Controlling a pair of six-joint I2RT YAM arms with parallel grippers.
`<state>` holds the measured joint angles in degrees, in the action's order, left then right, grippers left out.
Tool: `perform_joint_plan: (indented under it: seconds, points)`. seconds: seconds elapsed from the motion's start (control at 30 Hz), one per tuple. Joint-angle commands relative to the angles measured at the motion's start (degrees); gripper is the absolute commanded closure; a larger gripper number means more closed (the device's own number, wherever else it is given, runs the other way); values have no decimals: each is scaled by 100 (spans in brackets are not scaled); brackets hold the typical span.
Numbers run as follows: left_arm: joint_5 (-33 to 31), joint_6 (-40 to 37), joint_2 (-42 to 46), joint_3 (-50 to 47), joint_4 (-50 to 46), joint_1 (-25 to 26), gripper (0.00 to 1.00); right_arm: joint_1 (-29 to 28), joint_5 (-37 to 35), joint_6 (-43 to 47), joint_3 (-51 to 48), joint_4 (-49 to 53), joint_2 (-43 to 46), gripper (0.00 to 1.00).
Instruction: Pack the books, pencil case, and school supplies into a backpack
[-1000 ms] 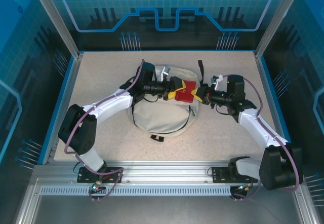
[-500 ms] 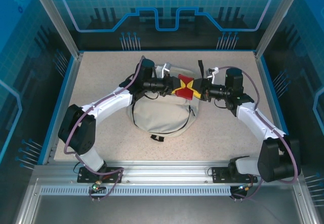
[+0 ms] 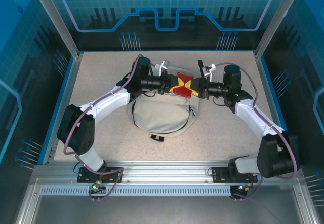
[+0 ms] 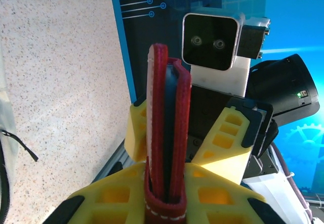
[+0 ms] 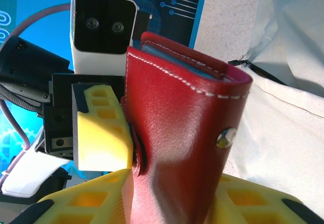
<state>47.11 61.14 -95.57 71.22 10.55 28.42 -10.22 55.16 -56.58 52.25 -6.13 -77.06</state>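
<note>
A red leather pencil case (image 3: 183, 83) with white stitching hangs over the rear part of the cream backpack (image 3: 161, 113), held from the left side. My left gripper (image 3: 174, 86) is shut on its left end and my right gripper (image 3: 194, 88) is closing on its right end. In the left wrist view the pencil case (image 4: 164, 127) stands edge-on between my yellow fingers (image 4: 109, 193). The right wrist view shows the pencil case's (image 5: 177, 127) broad face with a metal snap (image 5: 226, 138), and backpack fabric (image 5: 283, 133) behind it. The books are out of view.
The backpack lies in the middle of the speckled table (image 3: 101, 72), which has a blue rim (image 3: 65, 100) on three sides. A black strap (image 3: 200, 66) trails toward the back, and a strap end (image 3: 157, 138) pokes out at the front.
Both grippers have risen slightly with the pencil case, over the backpack's top. The case has turned more edge-on; the left gripper has closed on it and the right one is closing.
</note>
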Motion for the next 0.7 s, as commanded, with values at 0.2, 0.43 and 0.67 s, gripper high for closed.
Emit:
perform_joint_plan:
  seconds: [0.2, 0.43, 0.67]
  points:
    - [-532, -687, 412, -121, -1155, -502, 35, -87, -809, 582, 295, 932, 135, 94]
    - [-2522, -2658, 333, 142, -3369, -1089, 19, -119, -1896, 1086, 243, 2008, 393, 94]
    - [-3722, -3315, -444, 589, -4182, -1506, 18, -368, -2106, 1088, 165, 2089, 385, 95]
